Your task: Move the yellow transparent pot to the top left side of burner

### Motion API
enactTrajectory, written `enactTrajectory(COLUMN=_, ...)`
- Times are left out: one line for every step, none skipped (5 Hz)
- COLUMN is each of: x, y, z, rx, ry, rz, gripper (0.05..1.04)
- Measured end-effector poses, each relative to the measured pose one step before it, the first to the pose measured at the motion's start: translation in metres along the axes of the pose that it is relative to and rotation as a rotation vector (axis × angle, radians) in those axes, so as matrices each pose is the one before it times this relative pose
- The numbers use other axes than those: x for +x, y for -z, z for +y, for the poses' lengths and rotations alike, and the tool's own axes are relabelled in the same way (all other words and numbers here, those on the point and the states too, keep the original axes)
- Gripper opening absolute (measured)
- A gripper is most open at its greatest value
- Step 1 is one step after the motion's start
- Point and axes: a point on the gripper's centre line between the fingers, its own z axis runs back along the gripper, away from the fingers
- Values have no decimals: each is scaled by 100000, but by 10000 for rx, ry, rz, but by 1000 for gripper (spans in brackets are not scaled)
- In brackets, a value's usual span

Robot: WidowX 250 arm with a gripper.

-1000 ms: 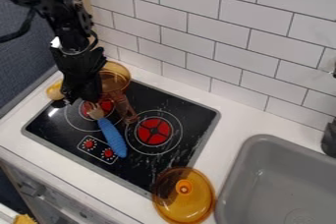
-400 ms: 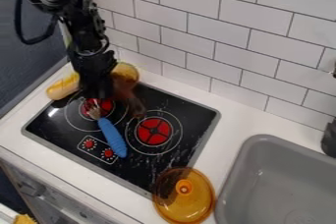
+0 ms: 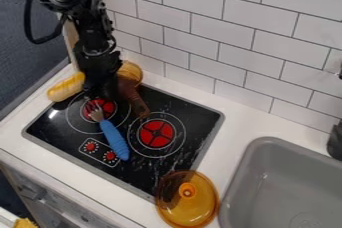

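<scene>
One black stovetop [image 3: 195, 122] is overhung at its far left corner by the gripper [image 3: 99, 92]; whether the jaws are spread or pressed together cannot be told. Just to their right in view, the amber pot [image 3: 131, 73] is seen by the back edge, its brown handle [image 3: 137, 104] slanted towards the right burner [image 3: 156, 133]. A leftward nudge seems called for.

Wall [image 3: 207, 22]: white tile, grey joints; behind and right of the gripper [image 3: 97, 91]. Panel [image 3: 27, 67]: dark blue-grey; left of it. Counter [image 3: 240, 119]: white; around and below it. Sink [image 3: 235, 179]: grey; well apart, lower right of it.
</scene>
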Motion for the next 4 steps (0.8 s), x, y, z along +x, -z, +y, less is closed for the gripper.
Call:
enactTrajectory(x=-322, y=-34, z=492, rx=15, ry=31, rz=92, gripper=570)
enactTrajectory(x=-303, y=-789, z=604, rx=-185, ry=-63, rz=13, gripper=878)
enactTrajectory(x=-122, y=-1836, z=-523, rx=-442, ry=59, rz=-7, gripper=1012)
enactTrajectory(x=-96, y=-2164, z=119, rx=-302, ry=117, rz=-112, gripper=1007)
